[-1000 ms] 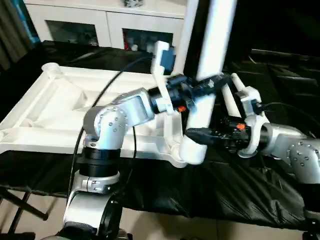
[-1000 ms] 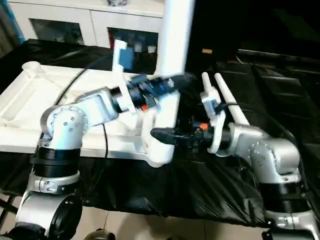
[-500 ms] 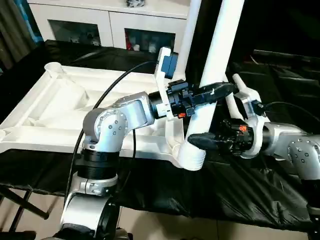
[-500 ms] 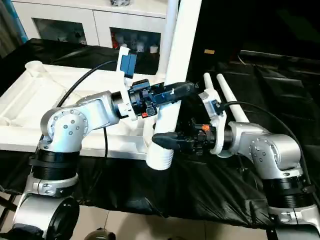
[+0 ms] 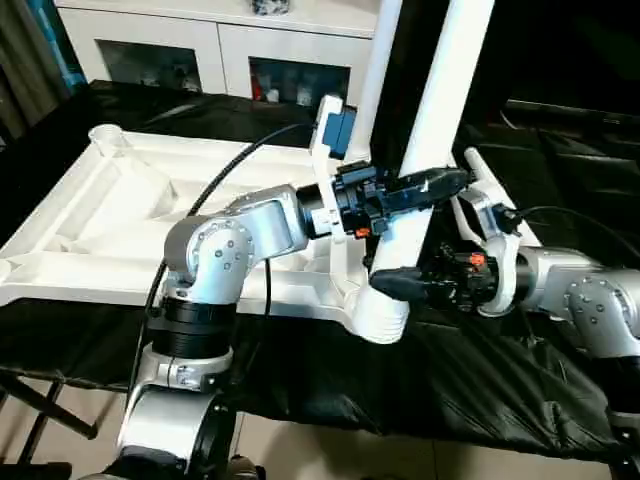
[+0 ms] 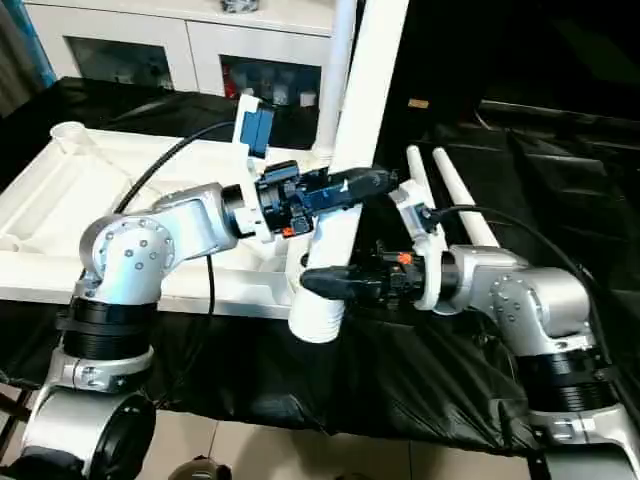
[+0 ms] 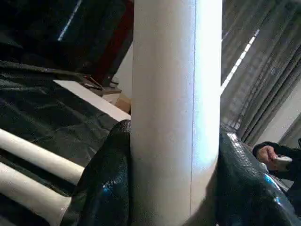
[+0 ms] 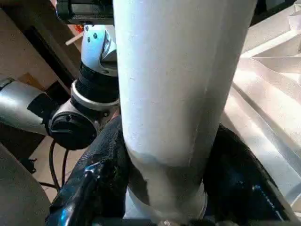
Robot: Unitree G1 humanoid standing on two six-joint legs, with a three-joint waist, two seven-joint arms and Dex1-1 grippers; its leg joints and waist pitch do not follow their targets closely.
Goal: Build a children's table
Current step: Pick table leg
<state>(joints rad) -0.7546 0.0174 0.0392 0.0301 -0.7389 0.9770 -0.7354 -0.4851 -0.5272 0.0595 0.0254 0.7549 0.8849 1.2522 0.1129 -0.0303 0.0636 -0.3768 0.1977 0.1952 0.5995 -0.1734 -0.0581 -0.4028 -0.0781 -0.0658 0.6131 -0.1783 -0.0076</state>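
Room set up as robot test space: white glass-door cabinet (image 5: 210, 55) at back, black sheet (image 5: 480, 370) over work surface, grey curtains (image 7: 263, 84).

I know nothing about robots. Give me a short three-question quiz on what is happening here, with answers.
1. True or false: both end effectors grip the same upright white leg.
2. Which end effector holds it lower, near the tabletop corner?
3. How many spare legs lie on the black cloth: A one, B two, C four?

Key:
1. True; the left end effector and the right end effector both clamp it.
2. The right.
3. B.
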